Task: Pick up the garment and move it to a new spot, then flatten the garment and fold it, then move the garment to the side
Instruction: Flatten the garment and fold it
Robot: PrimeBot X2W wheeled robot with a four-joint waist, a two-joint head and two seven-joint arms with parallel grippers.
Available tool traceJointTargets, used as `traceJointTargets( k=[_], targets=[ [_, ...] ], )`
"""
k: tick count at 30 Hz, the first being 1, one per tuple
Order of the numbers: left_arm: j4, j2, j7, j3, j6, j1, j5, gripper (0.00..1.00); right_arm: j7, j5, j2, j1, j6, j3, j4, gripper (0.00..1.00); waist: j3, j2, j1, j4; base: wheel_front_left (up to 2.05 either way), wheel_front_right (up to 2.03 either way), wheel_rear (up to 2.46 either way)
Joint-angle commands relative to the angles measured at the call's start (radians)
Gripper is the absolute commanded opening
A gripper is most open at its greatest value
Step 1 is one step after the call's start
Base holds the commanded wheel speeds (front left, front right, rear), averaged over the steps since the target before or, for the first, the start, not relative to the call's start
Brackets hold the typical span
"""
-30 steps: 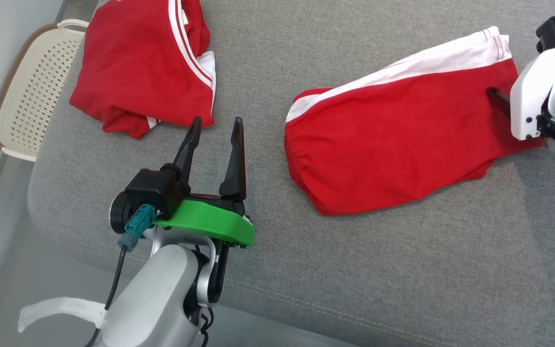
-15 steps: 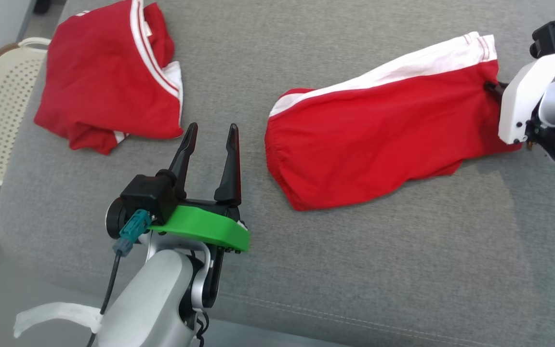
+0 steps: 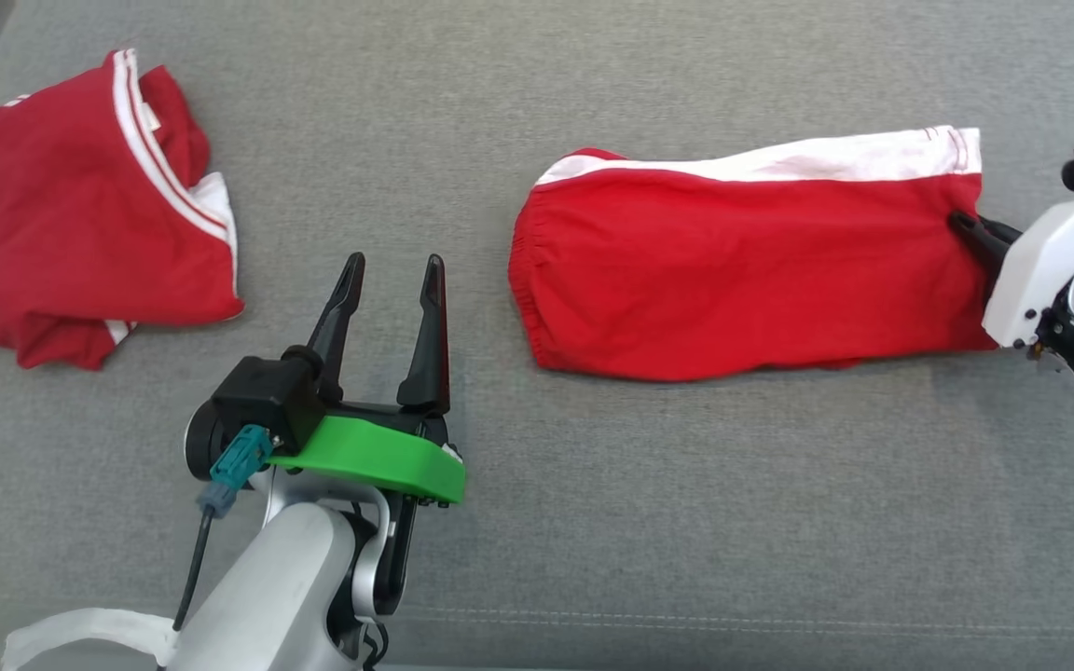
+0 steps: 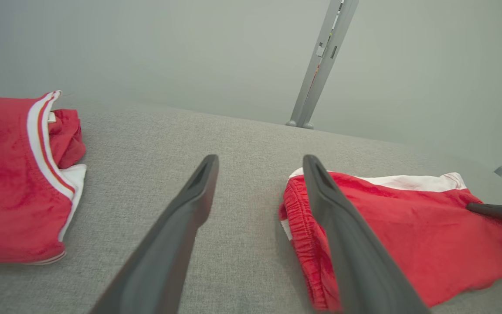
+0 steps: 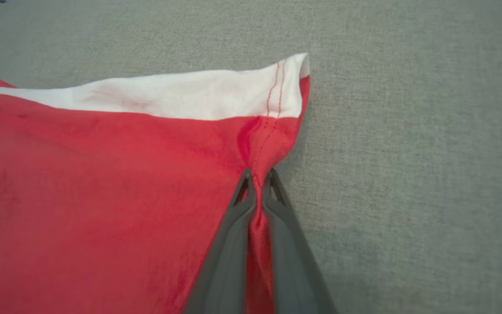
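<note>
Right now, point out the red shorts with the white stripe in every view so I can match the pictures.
Head view: red shorts lie flat right of centre on the grey cushion.
Left wrist view: lower right, partly behind a finger of the left gripper.
Right wrist view: across the left half, hem pinched by the right gripper.
Shared landmark: the white stripe along the far edge.

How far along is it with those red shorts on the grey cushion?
Done, it seems: the red shorts lie flat, apparently folded leg over leg. In hand: the right end effector is shut on their hem. The left end effector hovers open, empty. Left: probably moving them aside; a second red garment already lies at the left.
</note>
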Motion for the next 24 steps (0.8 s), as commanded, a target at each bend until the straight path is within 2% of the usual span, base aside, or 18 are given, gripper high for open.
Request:
traceJointTargets(
  k=[1,6,14,24],
  targets=[
    [-0.003,0.009,0.001,0.003,0.004,0.017,-0.001,1.0,-0.008,0.007,-0.008,0.012,-0.002,-0.005,0.0,0.0,-0.012,0.0,0.0,-0.029,0.0,0.0,0.0],
    [-0.025,0.018,0.009,-0.002,0.01,0.022,-0.003,1.0,-0.057,0.032,-0.006,0.058,-0.002,-0.037,0.013,0.0,-0.008,0.0,0.0,-0.05,0.0,0.0,0.0],
    [-0.029,0.025,0.014,-0.005,0.011,0.03,-0.006,1.0,-0.099,0.051,0.046,0.065,-0.002,-0.061,0.027,0.0,-0.009,0.0,0.0,-0.061,0.0,0.0,0.0],
    [-0.026,0.03,0.014,-0.005,0.012,0.058,-0.027,1.0,-0.092,0.068,0.062,0.036,-0.001,-0.06,-0.116,0.0,-0.054,0.0,0.0,-0.067,0.0,0.0,0.0]
  ],
)
